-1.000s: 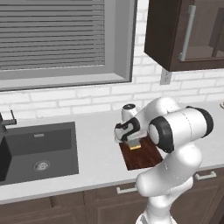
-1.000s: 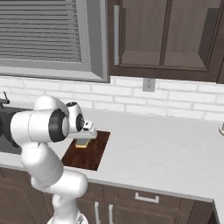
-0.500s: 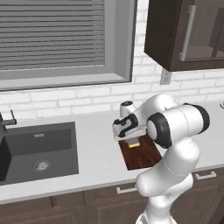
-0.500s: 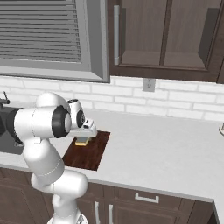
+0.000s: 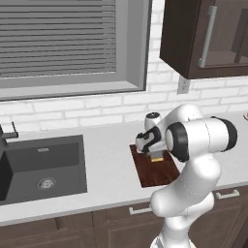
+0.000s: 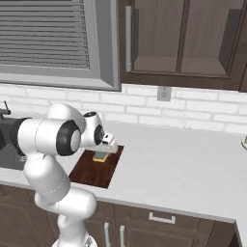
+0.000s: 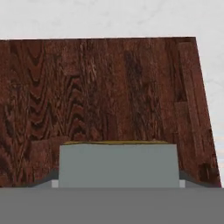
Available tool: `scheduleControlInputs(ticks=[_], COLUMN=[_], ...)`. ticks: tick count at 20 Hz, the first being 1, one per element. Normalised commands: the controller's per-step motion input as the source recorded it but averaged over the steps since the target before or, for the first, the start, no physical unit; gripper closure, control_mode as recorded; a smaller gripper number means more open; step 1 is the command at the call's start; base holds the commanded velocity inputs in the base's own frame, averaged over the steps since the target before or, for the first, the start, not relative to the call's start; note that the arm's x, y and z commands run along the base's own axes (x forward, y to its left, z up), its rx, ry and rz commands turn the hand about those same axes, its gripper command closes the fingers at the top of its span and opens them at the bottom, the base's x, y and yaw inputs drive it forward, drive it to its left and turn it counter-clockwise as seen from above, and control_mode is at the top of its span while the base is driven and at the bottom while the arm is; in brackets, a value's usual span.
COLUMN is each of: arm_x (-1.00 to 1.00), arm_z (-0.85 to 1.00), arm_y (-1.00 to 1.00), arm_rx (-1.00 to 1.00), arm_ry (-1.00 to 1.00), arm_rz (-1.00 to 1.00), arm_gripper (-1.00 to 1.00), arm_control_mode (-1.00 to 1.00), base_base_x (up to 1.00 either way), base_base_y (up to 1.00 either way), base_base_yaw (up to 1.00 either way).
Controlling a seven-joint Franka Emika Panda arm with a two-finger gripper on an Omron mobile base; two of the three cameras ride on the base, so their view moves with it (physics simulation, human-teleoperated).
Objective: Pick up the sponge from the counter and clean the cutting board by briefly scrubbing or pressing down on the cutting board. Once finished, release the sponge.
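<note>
1. The main risk, as I judged it, was that the sponge [image 7: 118, 164] would slip or twist out of the grip during the press. It was a small soft block, and a sideways scrub against the grained wood could drag it loose.
2. A second risk was that the cutting board [image 5: 157, 169] would slide on the smooth counter [image 5: 106, 160], because it lay free there, not far from the front edge, and a hard push could shift it.
3. Releasing too high could also let the sponge bounce off the board onto the counter.
4. The gripper [image 5: 156, 154] was low over the far part of the board, near the wall side. The sponge [image 6: 101, 156] showed directly under it, yellow layer down, on or just above the wood; I could not tell if it touched.
5. The fingertips showed at the left and right sides of the sponge in the hand view, and the block sat between them, so the jaws seemed closed on it.
</note>
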Motion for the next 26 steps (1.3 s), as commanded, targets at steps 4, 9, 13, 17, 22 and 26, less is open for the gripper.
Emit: scheduleControlInputs(ticks=[4, 9, 13, 17, 22, 26], arm_x=[0.03, 0.00, 0.00, 0.01, 0.00, 0.00], arm_z=[0.00, 0.00, 0.00, 0.00, 0.00, 0.00], arm_y=[-0.38, -0.22, 0.16, 0.49, 0.56, 0.47], arm_rx=[0.00, 0.00, 0.00, 0.00, 0.00, 0.00], arm_ry=[-0.17, -0.10, 0.00, 0.01, 0.02, 0.01], arm_rz=[-0.08, -0.04, -0.01, -0.04, -0.04, -0.04], arm_gripper=[1.00, 1.00, 1.00, 1.00, 1.00, 1.00], arm_control_mode=[-1.00, -1.00, -1.00, -1.00, -1.00, -1.00], base_base_x=[0.00, 0.00, 0.00, 0.00, 0.00, 0.00], base_base_y=[0.00, 0.00, 0.00, 0.00, 0.00, 0.00], base_base_yaw=[0.00, 0.00, 0.00, 0.00, 0.00, 0.00])
